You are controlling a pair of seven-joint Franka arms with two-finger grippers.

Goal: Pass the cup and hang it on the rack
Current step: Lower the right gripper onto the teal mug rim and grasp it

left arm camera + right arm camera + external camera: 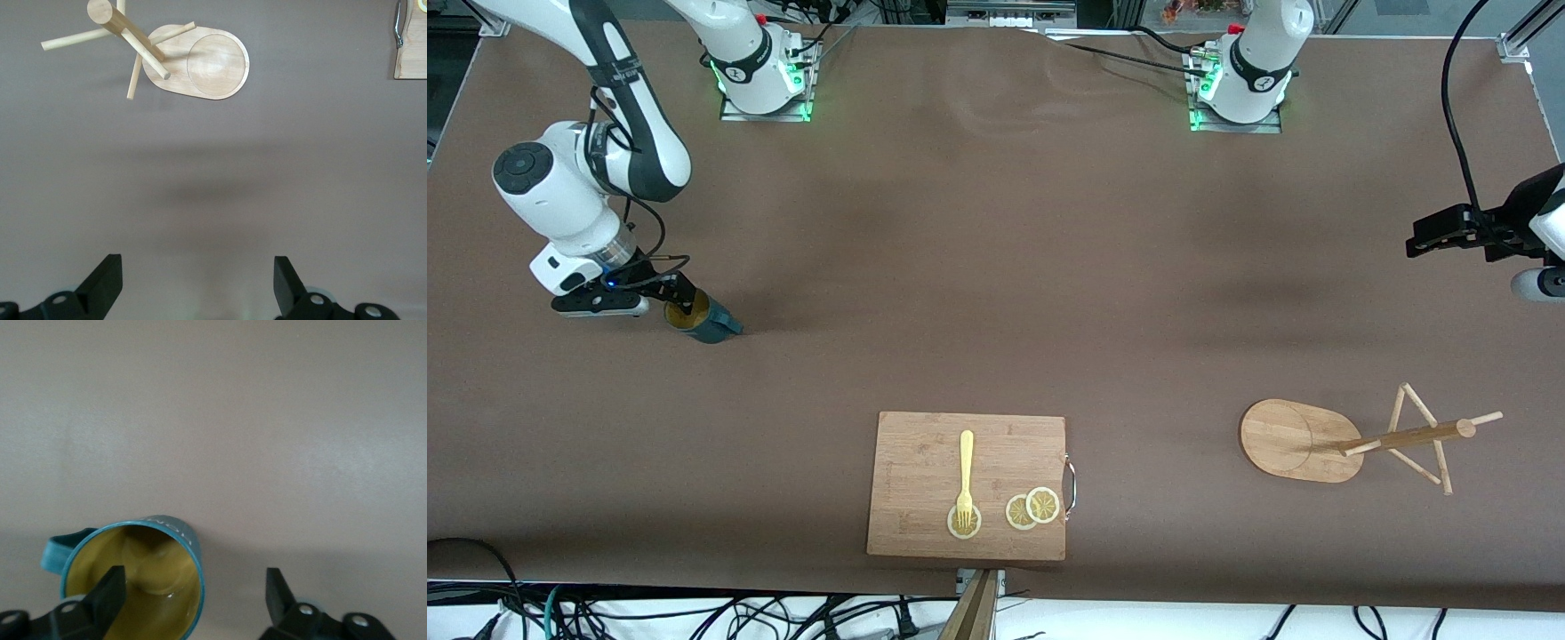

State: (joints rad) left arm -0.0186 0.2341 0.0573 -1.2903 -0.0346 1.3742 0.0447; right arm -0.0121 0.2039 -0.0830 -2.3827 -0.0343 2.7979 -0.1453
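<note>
The cup (704, 324), dark teal with a mustard-yellow inside, stands on the table toward the right arm's end. In the right wrist view the cup (143, 577) shows its mouth, with its handle to one side. My right gripper (683, 307) is low over it and open (193, 581). One finger is inside the cup's mouth and the other is outside the wall, neither touching it. The rack (1303, 440) stands toward the left arm's end, nearer the front camera. It also shows in the left wrist view (217, 63). My left gripper (1421, 242) waits above the table's end, open and empty (198, 280).
A bamboo cutting board (925, 498) with a metal handle lies at the table's front edge. It carries a yellow fork (966, 471) and lemon slices (1033, 508). Its corner shows in the left wrist view (412, 57).
</note>
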